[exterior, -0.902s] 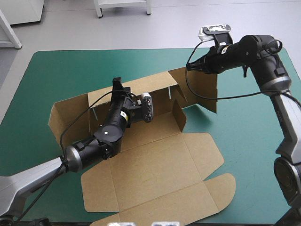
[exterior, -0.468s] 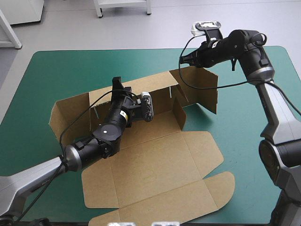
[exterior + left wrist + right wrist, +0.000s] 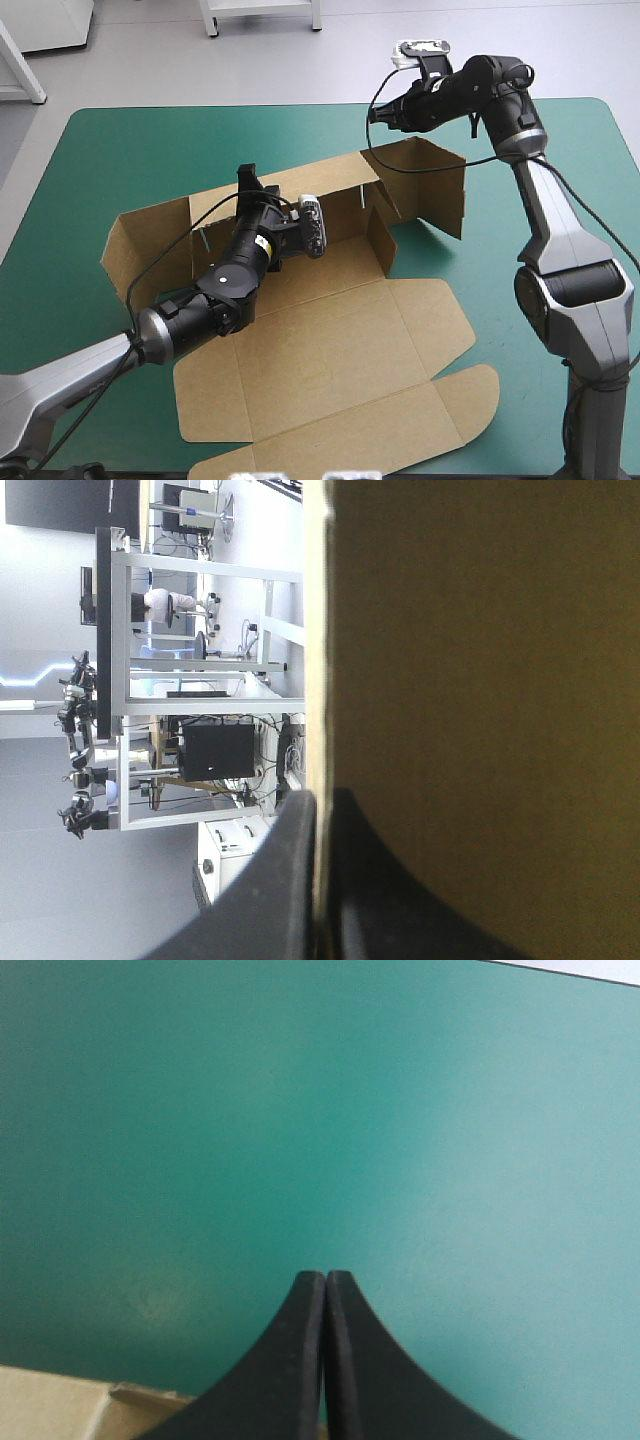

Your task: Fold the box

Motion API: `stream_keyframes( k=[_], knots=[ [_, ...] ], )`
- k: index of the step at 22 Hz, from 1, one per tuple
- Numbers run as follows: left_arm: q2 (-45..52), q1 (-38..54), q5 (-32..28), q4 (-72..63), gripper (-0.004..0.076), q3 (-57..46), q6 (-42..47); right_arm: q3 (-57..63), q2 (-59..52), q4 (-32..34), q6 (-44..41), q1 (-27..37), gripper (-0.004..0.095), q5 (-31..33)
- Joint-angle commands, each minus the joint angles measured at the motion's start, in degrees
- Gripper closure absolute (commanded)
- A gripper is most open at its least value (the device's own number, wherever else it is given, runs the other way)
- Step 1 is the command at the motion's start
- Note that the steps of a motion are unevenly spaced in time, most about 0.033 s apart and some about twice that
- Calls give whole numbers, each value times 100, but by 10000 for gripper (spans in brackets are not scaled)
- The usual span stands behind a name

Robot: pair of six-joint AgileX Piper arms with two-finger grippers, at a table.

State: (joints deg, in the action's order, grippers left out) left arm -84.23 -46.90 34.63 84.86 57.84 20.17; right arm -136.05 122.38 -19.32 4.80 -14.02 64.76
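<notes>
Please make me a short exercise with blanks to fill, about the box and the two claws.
1. The left claw is ____ on a raised wall of the box.
2. The right claw is shut and holds ____.
3. The lid lies ____ on the teal-green cover.

Missing words: shut; nothing; flat.

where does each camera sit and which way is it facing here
High view: above and behind the robot, facing forward and down on the table and the box; both arms show, left gripper on the raised back wall, right gripper near the far right wall.
Left wrist view: on the left wrist, facing along its fingers pinching the wall's edge, room beyond.
Right wrist view: on the right wrist, facing down at the table past its shut fingers.
All three show the box.
</notes>
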Motion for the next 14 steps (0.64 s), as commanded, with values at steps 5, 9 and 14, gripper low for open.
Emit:
stream_keyframes(
  k=[5, 9, 14],
  knots=[
    [207, 5, 69, 37, 733, 180, 116, -466, 54, -245, -5, -15, 925, -44],
    [207, 5, 69, 1, 732, 180, 116, -442, 68, -97, -110, -15, 925, 372],
    [207, 5, 79, -12, 732, 180, 116, -387, -119, -161, -288, -15, 925, 679]
  ],
)
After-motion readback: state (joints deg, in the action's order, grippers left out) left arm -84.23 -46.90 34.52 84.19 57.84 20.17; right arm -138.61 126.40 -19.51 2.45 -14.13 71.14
